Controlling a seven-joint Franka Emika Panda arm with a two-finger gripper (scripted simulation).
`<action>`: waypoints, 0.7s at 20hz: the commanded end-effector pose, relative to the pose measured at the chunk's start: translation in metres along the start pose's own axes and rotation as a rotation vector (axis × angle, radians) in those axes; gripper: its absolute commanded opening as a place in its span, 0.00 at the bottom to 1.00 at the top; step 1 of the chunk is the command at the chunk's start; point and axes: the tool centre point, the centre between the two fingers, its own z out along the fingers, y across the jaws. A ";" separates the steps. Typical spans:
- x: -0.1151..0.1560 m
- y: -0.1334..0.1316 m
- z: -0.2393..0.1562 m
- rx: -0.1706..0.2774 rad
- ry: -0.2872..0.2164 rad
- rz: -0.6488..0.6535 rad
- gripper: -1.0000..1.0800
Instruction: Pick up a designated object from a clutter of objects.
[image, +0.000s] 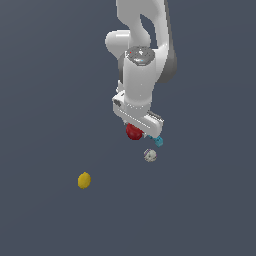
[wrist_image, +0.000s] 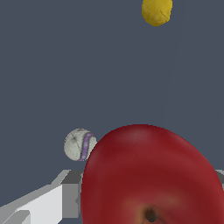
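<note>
The designated object, a glossy dark-red apple (image: 133, 132), sits right under the white hand of my gripper (image: 139, 129). In the wrist view the apple (wrist_image: 148, 175) fills the space between the fingers, stem dimple towards the camera. One grey finger (wrist_image: 65, 197) presses against its side and the other finger only shows as a sliver at the frame's edge. The gripper is shut on the apple. Of the clutter of objects, a cyan block (image: 158, 141) lies close beside the hand on the exterior view's right, and a grey-white speckled ball (image: 150, 155) (wrist_image: 80, 144) lies just beyond it.
A yellow lemon-like oval (image: 84, 180) (wrist_image: 157, 11) lies apart from the others, towards the exterior view's left. Everything rests on a plain dark grey-blue floor (image: 45, 100). The white arm (image: 142, 55) rises above the hand.
</note>
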 end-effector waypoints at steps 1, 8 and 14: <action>0.011 -0.002 -0.024 0.001 0.001 0.000 0.00; 0.043 -0.007 -0.087 0.001 0.001 0.000 0.00; 0.069 -0.012 -0.136 0.000 0.001 0.000 0.00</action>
